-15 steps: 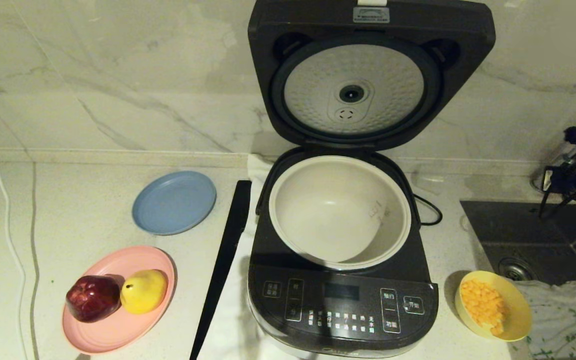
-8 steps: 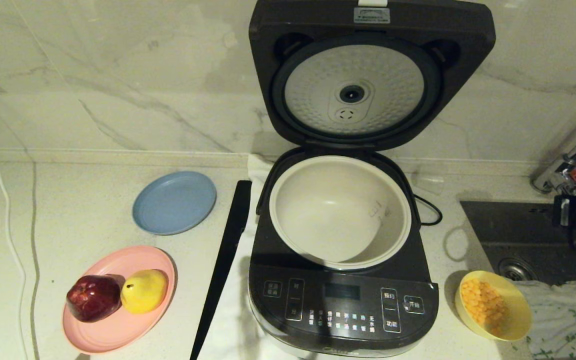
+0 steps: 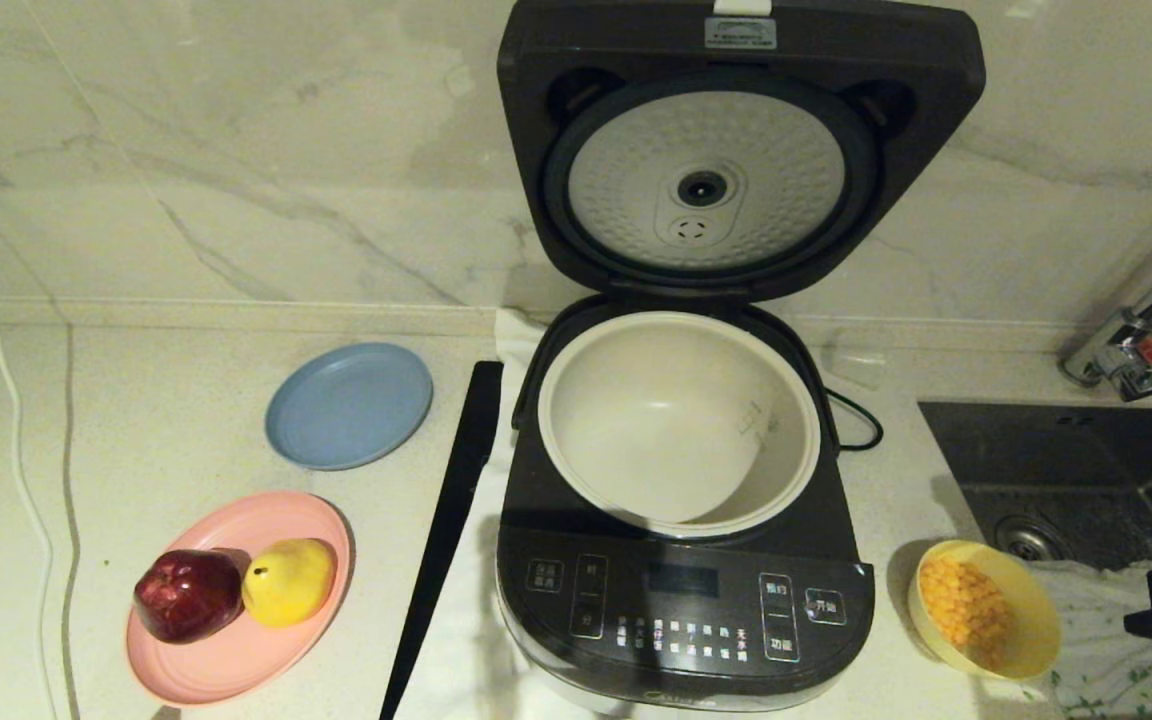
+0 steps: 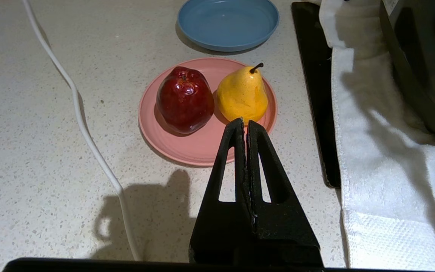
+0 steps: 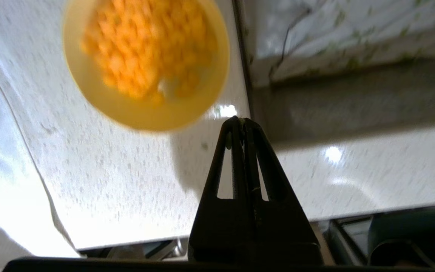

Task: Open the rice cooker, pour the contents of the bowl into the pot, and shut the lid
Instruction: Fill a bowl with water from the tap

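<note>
While lid standing open: hovering lower right beside bowl, right gripper fingers pressed together, gripping nothing.

Speckled countertop: rice cooker, bowl, plates.

The left gripper, its two black fingers pressed together, hovers above a speckled pale countertop, its tips over the near rim of a pink plate. On the plate a dark red apple and a yellow pear sit side by side. Beyond lies a blue plate; a white cable crosses the counter, and a white towel lies beside a black strip, under the rice cooker.
</note>
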Robot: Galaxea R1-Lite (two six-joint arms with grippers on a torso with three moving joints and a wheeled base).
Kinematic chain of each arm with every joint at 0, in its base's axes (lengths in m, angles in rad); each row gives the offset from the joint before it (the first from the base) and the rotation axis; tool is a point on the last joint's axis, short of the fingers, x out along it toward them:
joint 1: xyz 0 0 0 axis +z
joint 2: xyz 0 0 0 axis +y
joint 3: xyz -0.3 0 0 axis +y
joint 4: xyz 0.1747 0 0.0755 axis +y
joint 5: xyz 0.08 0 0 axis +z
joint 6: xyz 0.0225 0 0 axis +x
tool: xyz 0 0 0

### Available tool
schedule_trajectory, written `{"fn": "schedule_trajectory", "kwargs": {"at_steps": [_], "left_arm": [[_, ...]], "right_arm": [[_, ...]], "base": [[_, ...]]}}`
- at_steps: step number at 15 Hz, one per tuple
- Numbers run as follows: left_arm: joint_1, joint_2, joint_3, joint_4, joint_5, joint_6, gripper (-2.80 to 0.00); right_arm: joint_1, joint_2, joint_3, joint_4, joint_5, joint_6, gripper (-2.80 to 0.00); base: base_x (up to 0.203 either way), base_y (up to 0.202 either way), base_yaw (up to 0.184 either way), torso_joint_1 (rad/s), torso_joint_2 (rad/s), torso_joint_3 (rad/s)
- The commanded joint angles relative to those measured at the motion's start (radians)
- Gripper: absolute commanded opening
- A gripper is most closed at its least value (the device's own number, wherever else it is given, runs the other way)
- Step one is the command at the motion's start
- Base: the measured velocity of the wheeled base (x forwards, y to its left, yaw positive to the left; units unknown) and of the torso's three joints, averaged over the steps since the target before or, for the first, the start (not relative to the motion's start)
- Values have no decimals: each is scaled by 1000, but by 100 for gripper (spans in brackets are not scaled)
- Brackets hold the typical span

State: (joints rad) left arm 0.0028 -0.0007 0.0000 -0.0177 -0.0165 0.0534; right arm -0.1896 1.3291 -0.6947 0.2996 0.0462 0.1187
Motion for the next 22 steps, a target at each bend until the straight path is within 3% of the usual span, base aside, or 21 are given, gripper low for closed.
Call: {"fn": "schedule_trajectory", "kwargs": {"at_steps": [1, 2, 3, 7, 13, 22], "left_arm": [[0, 1, 8, -1, 0, 0, -280], [0, 1, 8, -1, 1, 0, -280], [0, 1, 8, -1, 0, 0, -280], [0, 1, 8, -1, 0, 0, -280], [0, 1, 8, -1, 0, 0, -280], [0, 1, 8, -1, 1, 0, -280]], "right_arm": [[29, -28, 49, 3, 1, 20, -280], [55, -33, 76, -1, 1, 28, -280], [76, -38, 101, -5, 1, 32, -6], [96, -24, 156, -25, 1, 64, 0], [96, 118, 251, -259, -2, 74, 0], [82, 240, 237, -384, 0, 102, 0]], "base": [[0, 0, 0, 0, 0, 0], [0, 0, 0, 0, 0, 0], [0, 0, 0, 0, 0, 0], [0, 0, 0, 0, 0, 0], [0, 0, 0, 0, 0, 0], [0, 0, 0, 0, 0, 0]]}}
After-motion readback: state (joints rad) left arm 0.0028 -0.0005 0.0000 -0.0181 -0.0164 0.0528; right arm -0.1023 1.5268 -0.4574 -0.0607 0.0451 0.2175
